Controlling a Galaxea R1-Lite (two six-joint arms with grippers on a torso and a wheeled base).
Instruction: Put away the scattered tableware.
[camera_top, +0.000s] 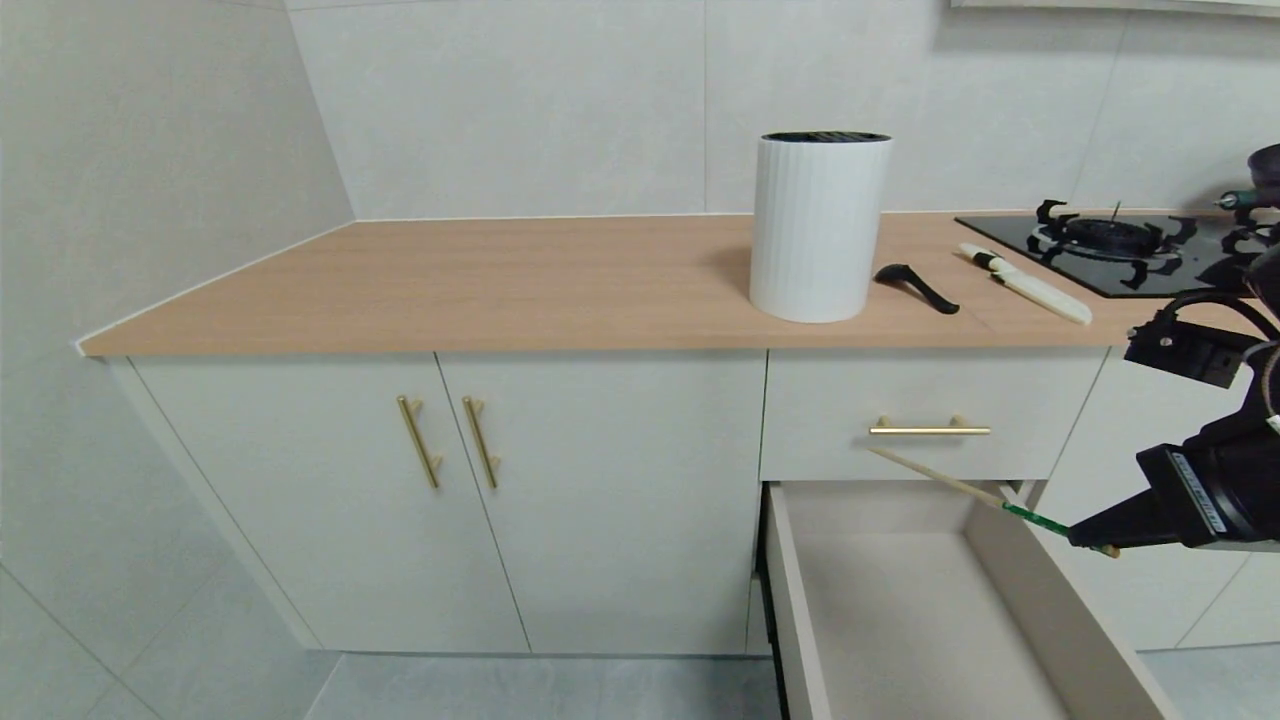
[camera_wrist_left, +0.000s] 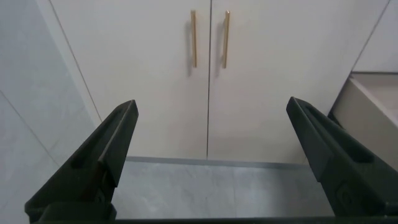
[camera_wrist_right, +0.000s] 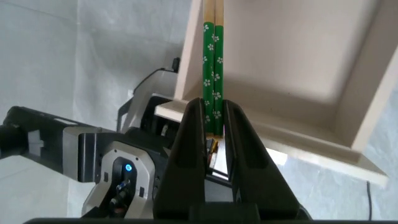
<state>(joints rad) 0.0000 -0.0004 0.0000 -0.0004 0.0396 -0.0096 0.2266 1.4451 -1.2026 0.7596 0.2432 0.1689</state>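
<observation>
The right gripper (camera_top: 1088, 535) is clamped on a pair of chopsticks (camera_top: 950, 480). They are pale wood with green, white-flowered ends, and the fingers grip them at those ends. They slant over the right side of the open drawer (camera_top: 790, 590). The left gripper (camera_wrist_left: 210, 109) is spread wide, holding nothing, facing the cabinet doors (camera_wrist_left: 155, 87). A black spoon (camera_top: 915, 285) and a white knife (camera_top: 1025, 283) lie on the counter (camera_top: 500, 280) beside a white holder (camera_top: 818, 228).

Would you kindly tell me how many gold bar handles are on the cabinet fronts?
3: two upright gold bar handles on the double doors, one horizontal on the shut drawer; the open drawer's may be hidden.
</observation>
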